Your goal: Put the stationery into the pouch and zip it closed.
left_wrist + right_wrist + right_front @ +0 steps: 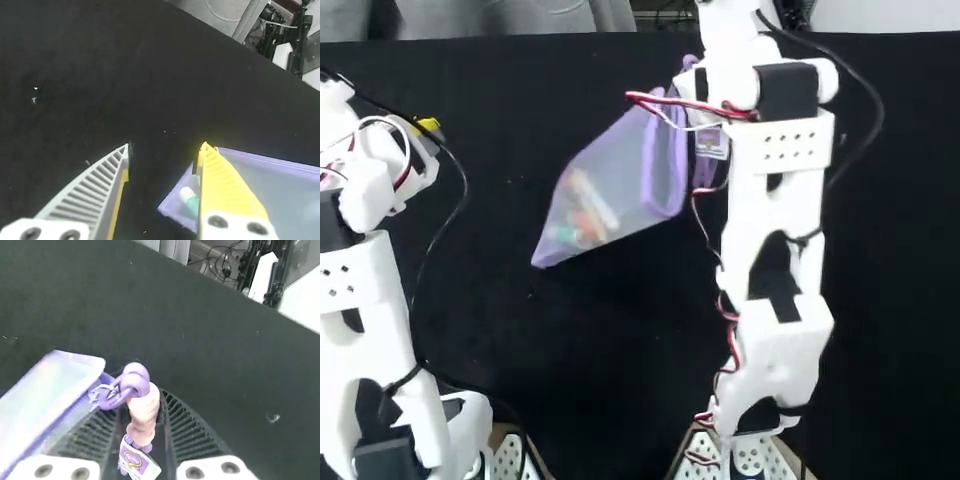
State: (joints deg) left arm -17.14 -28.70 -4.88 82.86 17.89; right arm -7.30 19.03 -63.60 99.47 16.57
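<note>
**High view.** We see the translucent purple pouch (610, 195) hanging tilted from the end of the right arm (775, 200), over the black table (520, 340). The stationery (582, 222) lies bunched in its lower corner. Red and white wires (670, 105) cross the pouch's upper edge, and the arm's body hides the grasp. The left arm (360, 220) stands well apart.

**Left wrist view.** The left gripper (165, 150) is partly open and holds nothing. A pouch corner lies just beside its yellow finger (220, 185), which covers part of it.

**Right wrist view.** The right gripper (142, 407) is clamped on the pouch's purple strap (136, 381). A paper tag (132, 460) hangs from the strap.
</note>
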